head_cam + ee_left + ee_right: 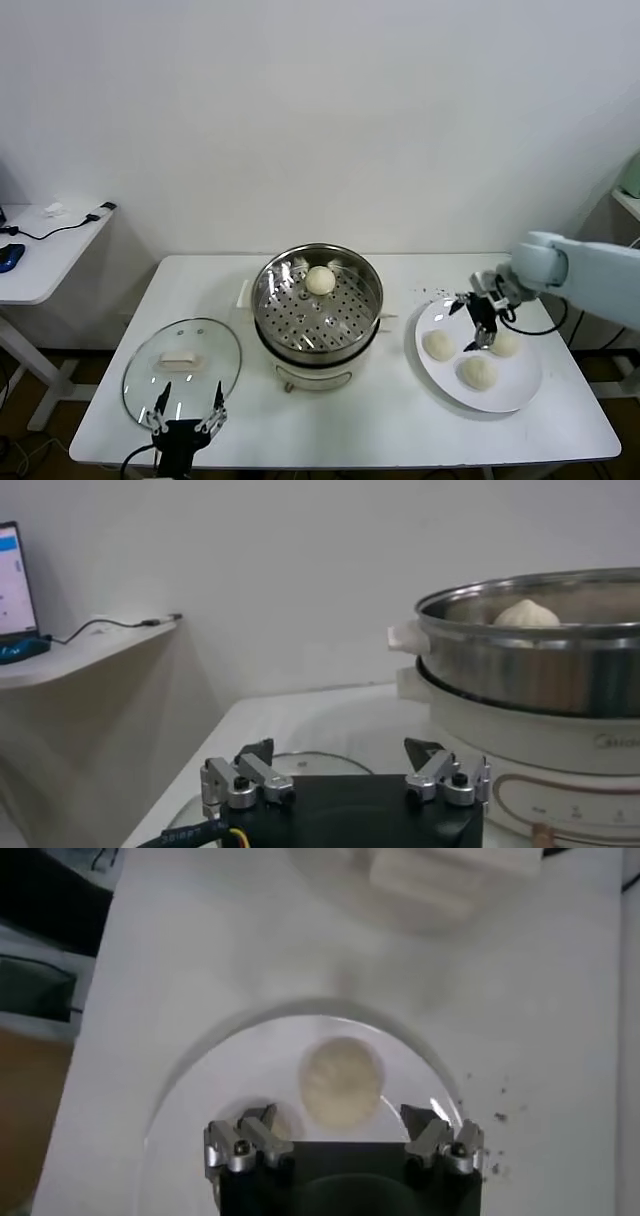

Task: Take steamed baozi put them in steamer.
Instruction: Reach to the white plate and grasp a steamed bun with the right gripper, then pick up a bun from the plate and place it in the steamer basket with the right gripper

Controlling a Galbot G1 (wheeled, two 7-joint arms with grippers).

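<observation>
At centre of the head view, on the white table (pixel 400 420): steamer (pixel 317 300), shiny steel pot with perforated floor on a cream base, holding one steamed baozi (pixel 320 280) toward its far side. Seen again at upper right of the left wrist view, steamer rim (pixel 540 615) with the bun's domed top (pixel 527 612) just showing above it. Right of centre in the head view: flat white plate (pixel 515 385), carrying three more buns, one at its left (pixel 439 345), one toward its near edge (pixel 478 372), one at its right (pixel 504 344). Above the plate, right gripper (pixel 477 335), hanging between the left and right buns, jaws spread wide and holding nothing. In the right wrist view, same gripper (pixel 343 1140) at the bottom edge, fingers apart, with one bun (pixel 341 1081) on the plate (pixel 220 1088) just ahead of them and a second partly hidden beside one finger; dark crumbs (pixel 490 1116) scattered on the table near the plate rim. Lower left of the head view: round glass lid (pixel 182 365) with cream handle, lying flat on the table. At the bottom edge just below the lid, left gripper (pixel 187 410), parked, jaws wide open and empty; likewise in the left wrist view (pixel 344 772), fingers apart over the lid's edge. At far left of the head view, a side desk (pixel 45 255) with a cable on it.
</observation>
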